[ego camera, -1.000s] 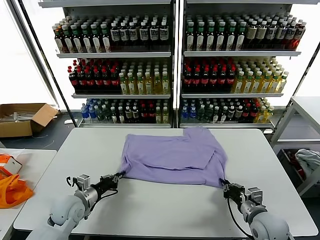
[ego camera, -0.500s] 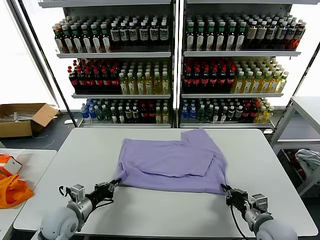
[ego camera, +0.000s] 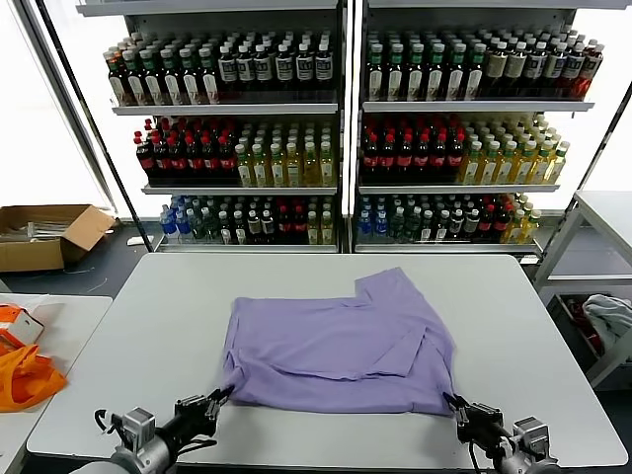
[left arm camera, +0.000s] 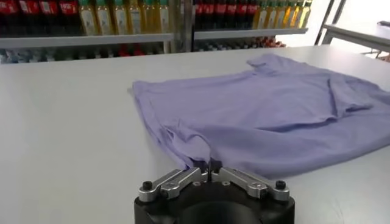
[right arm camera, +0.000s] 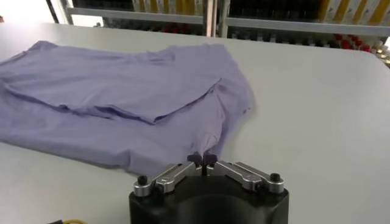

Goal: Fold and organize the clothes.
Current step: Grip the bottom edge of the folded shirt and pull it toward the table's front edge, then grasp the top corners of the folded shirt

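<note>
- Bench (ego camera: 118,326): a pale grey top in front of the shelves of bottled drinks (ego camera: 336,128); it carries the one garment, and the near edge lies just beyond both grippers.
- Lavender T-shirt (ego camera: 341,346): lies about mid-bench, partly folded, with an upper layer doubled over a lower one. Its long axis runs side to side, parallel to the near bench edge. One flap juts away toward the shelves on the right half; the plain side faces up, and no print or neck label can be seen.
- Left gripper (left arm camera: 208,165): low at the shirt's near left corner, jaws pressed together and pinching the hem; the head view shows it (ego camera: 210,402) by the near bench edge.
- Right gripper (right arm camera: 202,161): at the shirt's near right corner, jaws likewise closed on a small peak of cloth; in the head view (ego camera: 460,407) it sits level with the left one.
- Step in hand, as judged: drawing the near hem taut toward the bench edge to square the garment. Done well, both corners travel evenly and low, so the hem keeps parallel to the edge and the doubled layer is not dragged askew.
</note>
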Controlling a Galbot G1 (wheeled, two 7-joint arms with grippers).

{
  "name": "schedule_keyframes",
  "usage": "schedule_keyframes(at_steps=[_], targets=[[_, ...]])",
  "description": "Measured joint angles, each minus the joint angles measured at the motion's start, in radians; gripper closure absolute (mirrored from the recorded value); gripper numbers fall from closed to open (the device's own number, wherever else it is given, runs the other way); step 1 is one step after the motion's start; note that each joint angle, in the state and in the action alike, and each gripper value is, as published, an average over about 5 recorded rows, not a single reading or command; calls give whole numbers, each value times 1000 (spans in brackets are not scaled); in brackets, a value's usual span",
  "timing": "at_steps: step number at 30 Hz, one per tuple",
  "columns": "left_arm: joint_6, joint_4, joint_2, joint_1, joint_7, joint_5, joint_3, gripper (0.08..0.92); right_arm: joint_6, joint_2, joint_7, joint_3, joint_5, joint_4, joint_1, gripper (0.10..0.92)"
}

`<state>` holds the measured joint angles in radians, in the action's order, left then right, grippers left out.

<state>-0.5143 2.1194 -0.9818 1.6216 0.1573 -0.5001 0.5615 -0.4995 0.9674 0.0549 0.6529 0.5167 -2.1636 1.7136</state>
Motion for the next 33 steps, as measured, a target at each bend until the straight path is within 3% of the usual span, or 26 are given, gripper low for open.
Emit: schedule_keyframes(at_steps=[11,21,26,33], targets=[[-20,38,26,29,14,-41,108,595,51,-25,62,57,56,27,-80,495],[-12,-61,102,-108,73,-161,135,309,40,-80,154,-60,89,220,-432,225],[-1,-169,144,-256,107,-202,49,194,19,-71,209,-187,69,382,-653,204],[11,-351,157,-498,135,-234,-136,177,5,-14,253,-330,11,601,-901,202]])
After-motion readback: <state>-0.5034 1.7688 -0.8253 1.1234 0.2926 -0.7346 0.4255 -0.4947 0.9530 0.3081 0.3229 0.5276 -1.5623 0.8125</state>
